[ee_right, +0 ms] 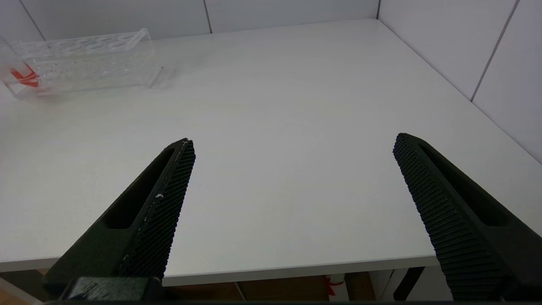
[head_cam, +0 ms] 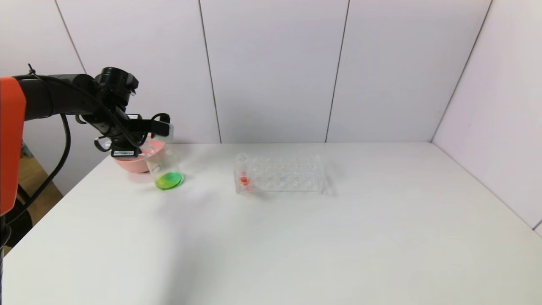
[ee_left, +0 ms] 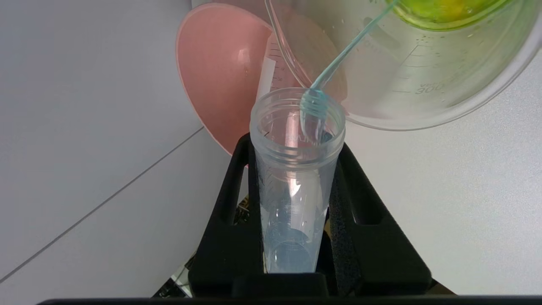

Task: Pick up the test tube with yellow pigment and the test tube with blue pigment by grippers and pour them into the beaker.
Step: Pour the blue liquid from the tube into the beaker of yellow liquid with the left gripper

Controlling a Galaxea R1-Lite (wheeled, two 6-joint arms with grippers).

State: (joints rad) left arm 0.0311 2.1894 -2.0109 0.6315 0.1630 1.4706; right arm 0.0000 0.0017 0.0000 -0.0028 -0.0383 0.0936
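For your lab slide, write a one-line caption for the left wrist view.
Left gripper tips the test tube with blue pigment, streaming blue into the beaker beside the pink bowl.

pink bowl (head_cam: 137,163) crowds beaker (head_cam: 166,171), rack (head_cam: 279,173) mid-table, open table (head_cam: 338,245) nearer

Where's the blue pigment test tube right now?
The test tube with blue pigment is clamped in the left gripper at the table's far left, tipped over the beaker in front of the pink bowl, pouring.
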